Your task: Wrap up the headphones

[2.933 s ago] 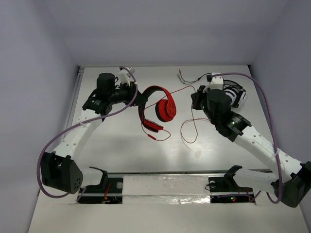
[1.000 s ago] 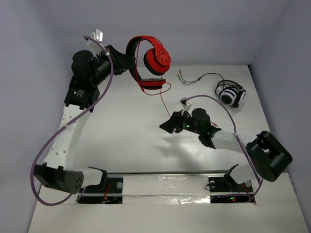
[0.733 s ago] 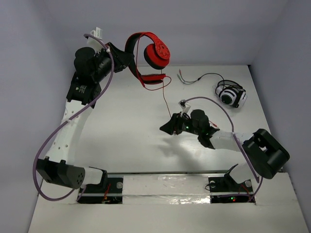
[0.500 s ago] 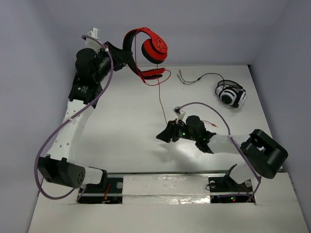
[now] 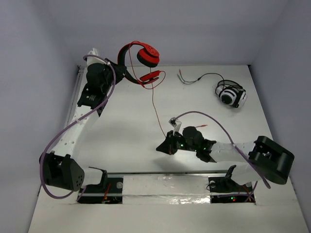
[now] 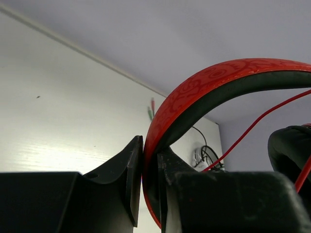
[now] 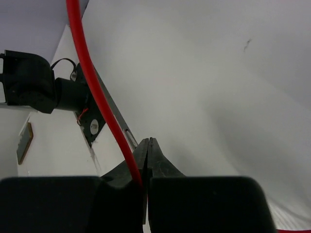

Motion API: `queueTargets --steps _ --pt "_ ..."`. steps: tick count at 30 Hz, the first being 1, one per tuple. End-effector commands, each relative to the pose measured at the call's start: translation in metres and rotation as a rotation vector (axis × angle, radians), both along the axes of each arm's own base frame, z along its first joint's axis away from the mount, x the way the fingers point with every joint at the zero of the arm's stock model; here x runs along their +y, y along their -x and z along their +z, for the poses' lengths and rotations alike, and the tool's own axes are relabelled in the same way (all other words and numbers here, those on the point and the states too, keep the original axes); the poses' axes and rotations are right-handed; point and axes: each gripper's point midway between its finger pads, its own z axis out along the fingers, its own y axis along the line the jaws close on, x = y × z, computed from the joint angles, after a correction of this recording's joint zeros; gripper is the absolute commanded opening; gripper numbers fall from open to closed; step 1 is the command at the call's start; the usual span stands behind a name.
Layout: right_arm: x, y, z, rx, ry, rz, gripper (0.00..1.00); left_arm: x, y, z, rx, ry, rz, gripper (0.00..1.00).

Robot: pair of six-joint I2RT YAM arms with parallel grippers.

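The red headphones (image 5: pixel 137 52) hang in the air over the table's far left, held by the headband. My left gripper (image 5: pixel 121 68) is shut on the red-and-black headband (image 6: pixel 218 77), which arches out between its jaws in the left wrist view. The thin red cable (image 5: pixel 156 109) runs taut from the lower ear cup (image 5: pixel 151 76) down to my right gripper (image 5: pixel 164 145), low over the table's middle front. That gripper (image 7: pixel 147 145) is shut on the cable (image 7: pixel 92 87), which enters the jaws from the upper left. The cable's free end (image 5: pixel 200 126) trails behind the right wrist.
White-and-black headphones (image 5: pixel 232 95) with a black cable (image 5: pixel 199 77) lie at the far right of the table; they also show small in the left wrist view (image 6: pixel 206 158). The arm bases and a metal rail (image 5: pixel 165 182) run along the near edge.
My left gripper lifted the headphones off the table and turned them, the cups swinging over. My right gripper took the cable and drew it toward the near edge and slightly left.
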Motion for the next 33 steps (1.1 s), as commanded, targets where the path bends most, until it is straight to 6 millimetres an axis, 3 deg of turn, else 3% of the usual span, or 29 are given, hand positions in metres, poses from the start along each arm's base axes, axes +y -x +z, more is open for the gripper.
queueTargets --steps 1,4,5,7,8,10,11,12,14,15,20,23,25,29,33 --pt "0.014 -0.001 0.021 -0.056 0.030 -0.034 0.00 0.023 0.011 0.048 -0.174 0.130 0.134 0.00" --pt "0.016 -0.001 0.027 -0.056 0.091 -0.074 0.00 0.020 0.011 0.034 -0.163 0.112 0.174 0.00" --pt "0.014 0.008 0.021 -0.039 0.139 -0.060 0.00 0.027 0.009 0.026 -0.149 0.086 0.233 0.00" --pt "0.019 0.009 0.038 -0.066 0.152 -0.076 0.00 0.027 0.010 0.012 -0.127 0.032 0.268 0.00" --pt "0.017 0.024 0.032 -0.057 0.209 -0.047 0.00 0.025 0.012 0.009 -0.127 0.015 0.296 0.00" --pt "0.023 0.024 0.058 -0.112 0.210 -0.066 0.00 0.028 0.012 0.001 -0.119 -0.052 0.347 0.00" --pt "0.015 0.032 0.054 -0.106 0.275 -0.053 0.00 0.020 0.015 -0.005 -0.101 -0.080 0.338 0.00" --pt "0.023 0.037 0.076 -0.132 0.255 -0.038 0.00 0.016 0.015 -0.011 -0.089 -0.111 0.341 0.00" --pt "0.016 0.037 0.090 -0.167 0.293 -0.037 0.00 0.017 0.021 -0.022 -0.066 -0.182 0.387 0.00" --pt "0.016 0.038 0.109 -0.196 0.287 -0.028 0.00 0.011 0.026 -0.032 -0.058 -0.216 0.376 0.00" --pt "0.016 0.032 0.144 -0.269 0.315 -0.012 0.00 -0.011 0.036 -0.069 0.003 -0.324 0.319 0.00" --pt "0.013 0.024 0.156 -0.313 0.362 -0.025 0.00 -0.026 0.046 -0.095 0.033 -0.400 0.250 0.00" --pt "0.006 0.013 0.161 -0.348 0.395 -0.075 0.00 -0.026 0.053 -0.110 0.052 -0.446 0.222 0.00" --pt "-0.016 -0.003 0.168 -0.420 0.493 -0.148 0.00 -0.036 0.073 -0.125 0.083 -0.523 0.124 0.00" --pt "-0.038 -0.026 0.172 -0.448 0.557 -0.235 0.00 -0.045 0.093 -0.129 0.114 -0.577 0.008 0.00"
